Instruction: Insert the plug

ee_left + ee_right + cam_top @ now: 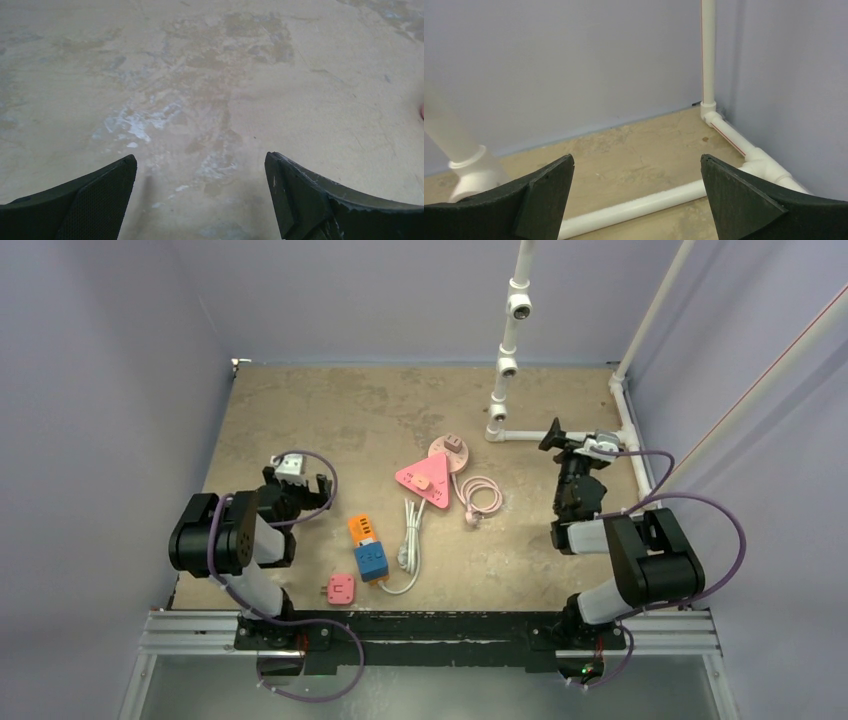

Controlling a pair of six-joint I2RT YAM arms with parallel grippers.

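The pink plug [341, 588] is a small square block, lying flat on the table [300, 410] near the front edge, approx. in front of the L arm base. Short pins seem to stick out on its left side, but it is too small to be sure. Nothing holds it.

The pink triangular socket strip [424, 480] lies farther back, near the middle of the table, with one corner pointing to the left. A round pink piece [450, 448] touches its back edge. A pink coiled cable [478, 495] lies just beside the strip on the right.

Between plug and strip lie two things: an orange and blue block [368, 548], just beside the plug, and a white cable [408, 545], bundled and running front to back, with a loop that reaches the blue end.

The left gripper [200, 162] is released, with its fingers [95, 200] wide apart and only bare table between them. It stands to the left of the block, apart from the plug. The right gripper [636, 165] is also released and holds nothing. It points at the white pipe frame [634, 205] in the back R corner, well apart from all plug items.
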